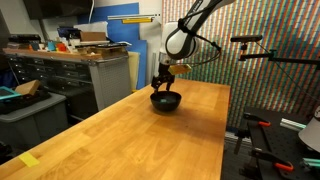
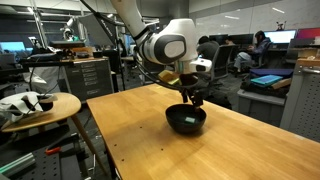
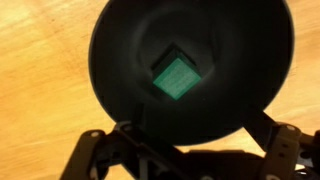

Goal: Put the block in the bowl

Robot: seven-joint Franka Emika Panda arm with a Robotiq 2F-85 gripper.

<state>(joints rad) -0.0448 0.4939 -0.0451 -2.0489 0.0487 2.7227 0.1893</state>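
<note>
The black bowl [image 1: 165, 101] stands on the wooden table, and shows in both exterior views [image 2: 186, 121]. In the wrist view the bowl [image 3: 120, 60] fills the upper frame, and the small green block [image 3: 175, 75] lies on its floor near the middle. My gripper [image 1: 162, 82] [image 2: 190, 97] hangs straight above the bowl, just over its rim. In the wrist view its two fingers [image 3: 185, 140] are spread wide at the bottom of the frame with nothing between them. The block is apart from the fingers. The block shows in the second exterior view.
The wooden table [image 1: 140, 140] stretches wide in front of the bowl. A yellow tag [image 1: 29, 160] lies at its near corner. A round side table with white objects [image 2: 35, 105] stands beside the table. Cabinets [image 1: 70, 75] and desks are beyond.
</note>
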